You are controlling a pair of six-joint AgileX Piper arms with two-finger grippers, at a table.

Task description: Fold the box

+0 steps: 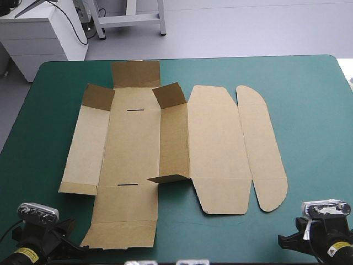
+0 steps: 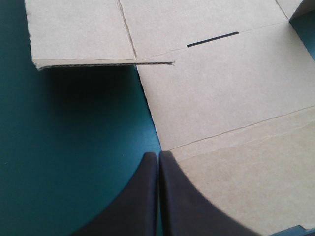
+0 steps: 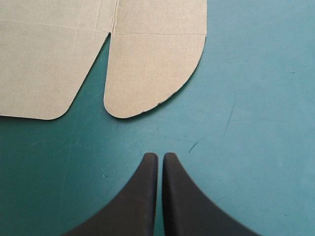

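Note:
The brown box (image 1: 165, 154) lies as a cut sheet in the middle of the teal-green table, mostly flat. One long wall (image 1: 174, 142) right of the base stands raised, with small end flaps (image 1: 169, 95) up at the far side. The lid panel (image 1: 218, 149) and rounded tuck flap (image 1: 262, 152) lie flat to the right. My left gripper (image 2: 158, 156) is shut at the near left corner, its tips just at the edge of the near flap (image 2: 236, 162). My right gripper (image 3: 160, 157) is shut over bare cover, a short way before the rounded flap (image 3: 152, 73).
White cabinets (image 1: 38, 33) and a metal frame (image 1: 129, 19) stand beyond the table's far edge. Bare teal-green cover (image 1: 314, 110) stretches right of the box and along the left side (image 1: 38, 127).

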